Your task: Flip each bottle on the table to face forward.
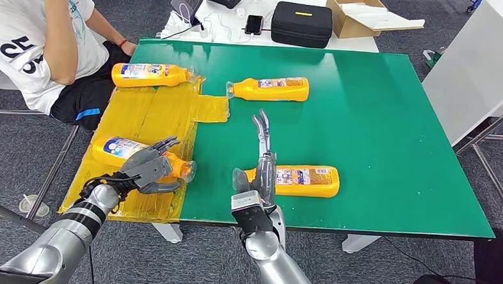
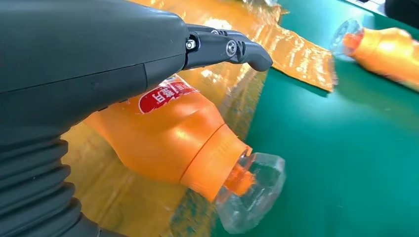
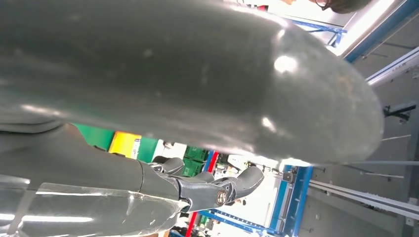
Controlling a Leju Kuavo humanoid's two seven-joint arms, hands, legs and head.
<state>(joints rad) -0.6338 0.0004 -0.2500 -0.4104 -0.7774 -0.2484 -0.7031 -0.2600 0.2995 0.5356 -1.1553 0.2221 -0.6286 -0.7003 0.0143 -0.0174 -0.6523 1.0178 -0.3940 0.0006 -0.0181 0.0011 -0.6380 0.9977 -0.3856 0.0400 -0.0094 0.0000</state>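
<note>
Four orange bottles, all lying on their sides on the green table [image 1: 378,122].

Bottle one [image 1: 150,75]: far left, on yellow taped sheet, printed label up, clear cap pointing right.

Bottle two [image 1: 270,88]: far centre, on bare green, label up, neck pointing left.

Bottle three [image 1: 117,150]: near left, on yellow sheet, label up, clear cap pointing right, at sheet's edge.

Bottle four [image 1: 305,180]: near centre, on green, label up, cap end pointing left.
</note>
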